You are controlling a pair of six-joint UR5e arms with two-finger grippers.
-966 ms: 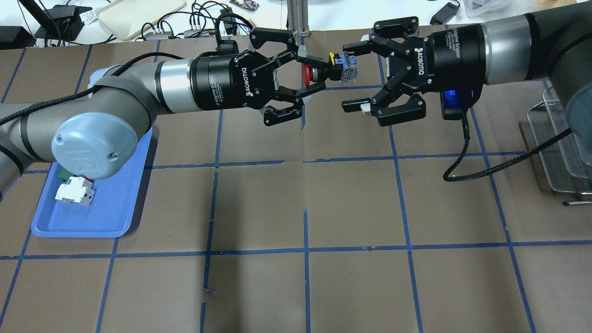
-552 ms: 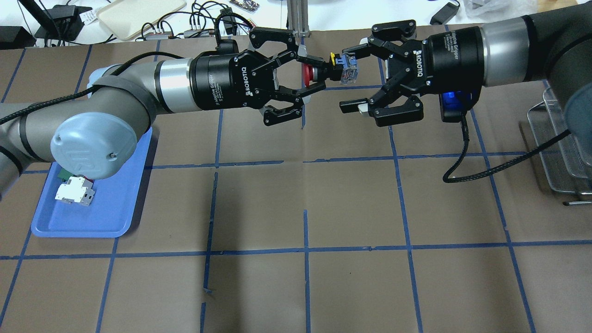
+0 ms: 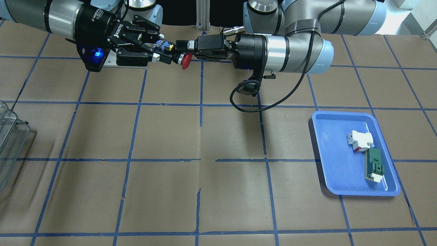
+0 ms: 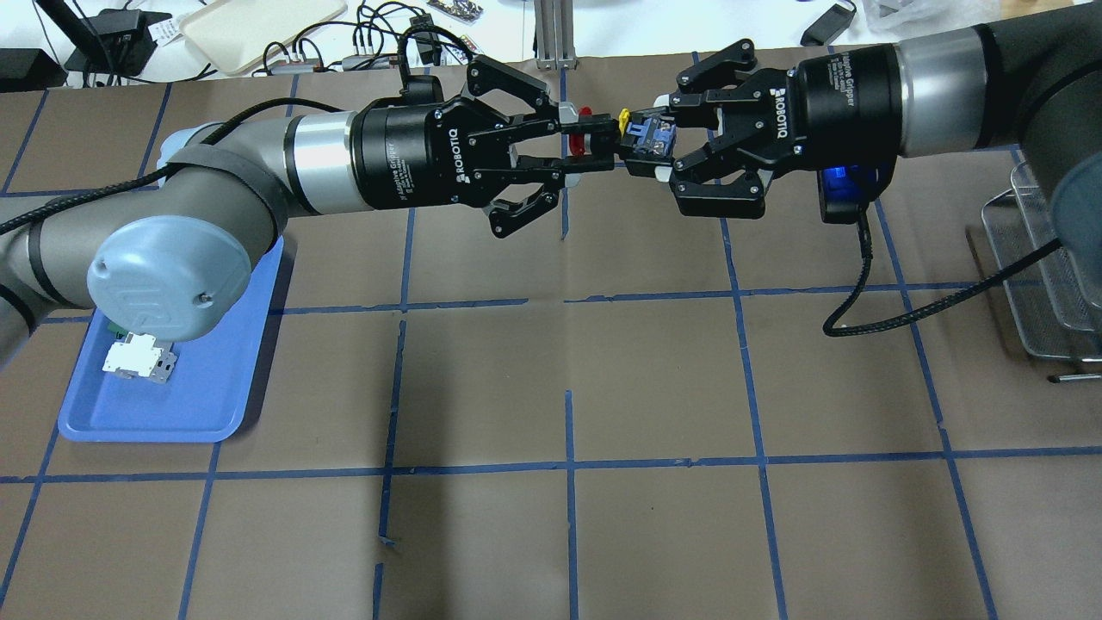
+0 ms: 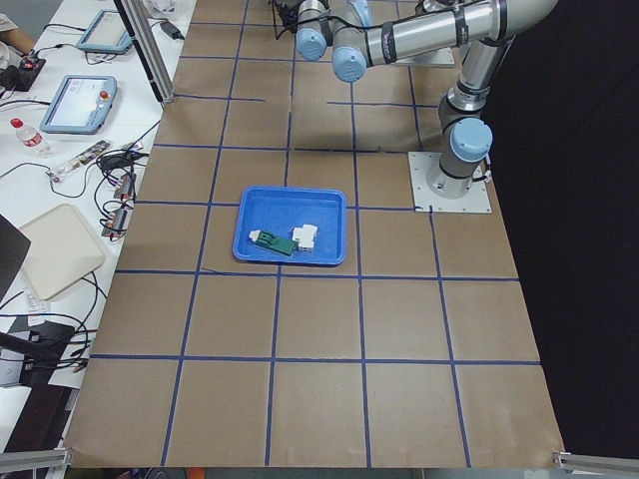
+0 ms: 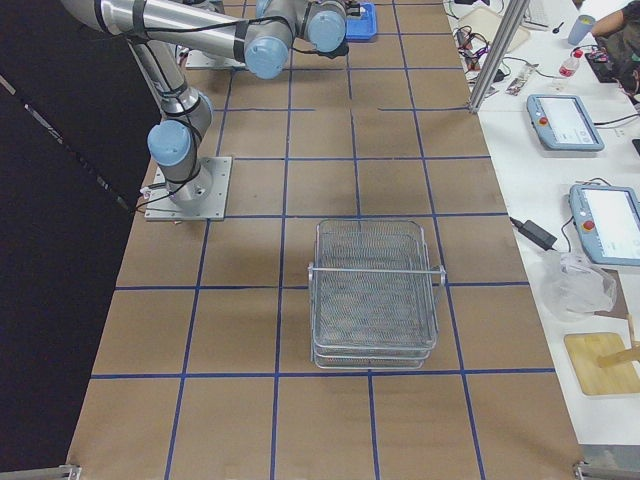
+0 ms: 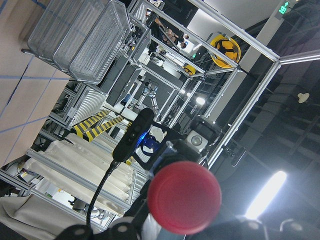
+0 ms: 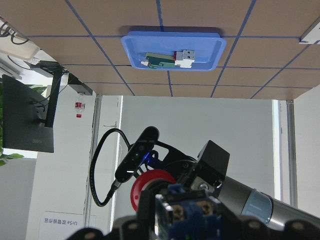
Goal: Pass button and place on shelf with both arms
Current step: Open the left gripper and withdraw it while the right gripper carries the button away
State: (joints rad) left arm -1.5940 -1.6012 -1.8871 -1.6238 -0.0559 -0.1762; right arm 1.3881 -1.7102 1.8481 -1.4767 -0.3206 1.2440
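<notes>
Both tools meet in the upper middle of the overhead view, raised above the table [image 4: 654, 387]. Coming in from the frame's left, the left tool [image 4: 603, 145] is clenched on the button [image 4: 644, 138] at its black collar. The red cap sits edge-on between its fingers. Coming in from the frame's right, the right tool [image 4: 656, 140] is clenched on the same button at its blue-and-yellow rear block. The button thus hangs level between the two, cap toward the left of the frame. The left wrist view shows the round red cap face-on at lower centre. The right wrist view shows the blue rear block between dark fingers at the bottom.

At the overhead frame's right edge, the shelf [image 4: 1033, 258] stands on the table, well apart from the tools. At lower left, a blue tray [image 4: 224, 379] holds a white-and-red block [image 4: 129, 357]. The front-facing view shows a green block [image 3: 375, 165] touching it.
</notes>
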